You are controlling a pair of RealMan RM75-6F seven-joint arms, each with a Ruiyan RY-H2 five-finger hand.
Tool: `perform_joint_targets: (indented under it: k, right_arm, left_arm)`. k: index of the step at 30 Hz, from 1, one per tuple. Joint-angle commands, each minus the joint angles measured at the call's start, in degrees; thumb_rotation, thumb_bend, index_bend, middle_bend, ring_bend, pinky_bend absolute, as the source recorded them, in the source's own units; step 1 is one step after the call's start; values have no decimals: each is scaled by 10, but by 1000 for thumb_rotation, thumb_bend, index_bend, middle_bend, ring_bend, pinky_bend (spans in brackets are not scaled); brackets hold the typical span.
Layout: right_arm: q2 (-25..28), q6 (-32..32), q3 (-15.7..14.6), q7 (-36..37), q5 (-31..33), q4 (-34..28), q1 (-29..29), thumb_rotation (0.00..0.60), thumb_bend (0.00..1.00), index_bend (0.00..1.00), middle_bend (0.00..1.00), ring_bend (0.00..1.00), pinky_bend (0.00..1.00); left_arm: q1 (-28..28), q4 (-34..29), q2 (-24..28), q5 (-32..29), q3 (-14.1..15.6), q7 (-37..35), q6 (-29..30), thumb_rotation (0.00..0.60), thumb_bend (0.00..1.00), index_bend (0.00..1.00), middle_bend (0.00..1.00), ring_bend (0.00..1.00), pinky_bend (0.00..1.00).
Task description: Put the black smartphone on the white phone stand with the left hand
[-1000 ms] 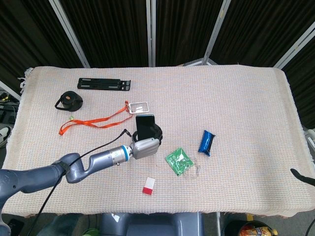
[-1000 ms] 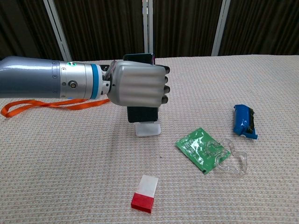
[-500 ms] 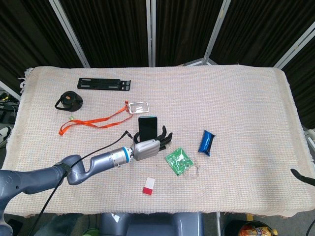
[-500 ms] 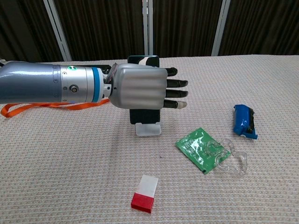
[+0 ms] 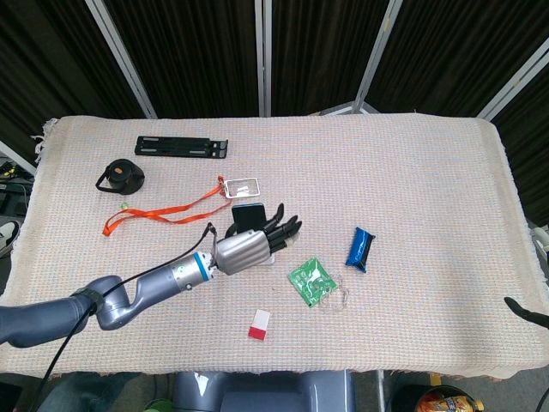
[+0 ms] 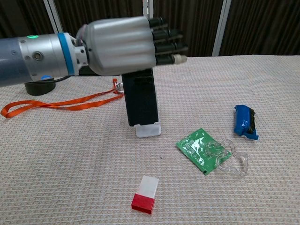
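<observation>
- Nearest the chest camera, a small red-and-white block lies on the woven beige tablecloth. To its right are a crinkled green packet and a blue wrapped item, neither of which has moved.
- The white phone stand now carries the black smartphone, which leans upright in it with its lower edge behind the stand's lip.
- A second ago the silver left hand was wrapped around the phone. It has since let go and lifted above the phone's top, fingers extended and holding nothing.
- I judge the placement done; only withdrawal remains.
- Farther back lies an orange lanyard.
- The right hand is only partly in view, at the right edge of the head view.
</observation>
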Motion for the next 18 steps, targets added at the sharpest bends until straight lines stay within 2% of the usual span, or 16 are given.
perform_joint_targets:
  k: [1, 7, 10, 13, 18]
  right_arm:
    - [2, 4, -3, 4, -7, -2, -2, 600, 0, 0, 0, 0, 0]
    - [4, 5, -7, 8, -19, -5, -3, 600, 0, 0, 0, 0, 0]
    - [5, 6, -8, 9, -25, -8, -2, 600, 0, 0, 0, 0, 0]
    - [5, 8, -10, 9, -31, -10, -2, 600, 0, 0, 0, 0, 0]
    - [6, 10, -12, 6, -40, -14, -2, 600, 0, 0, 0, 0, 0]
  left_arm:
    - [107, -97, 42, -86, -31, -69, 134, 600, 0, 0, 0, 0, 94]
    - [216, -213, 72, -190, -19, -86, 223, 600, 0, 0, 0, 0, 11]
    - [280, -278, 100, -239, 10, -101, 264, 600, 0, 0, 0, 0, 0]
    - [324, -304, 121, -239, 41, -121, 296, 600, 0, 0, 0, 0, 0]
    - [367, -287, 121, -204, 73, -174, 331, 600, 0, 0, 0, 0, 0]
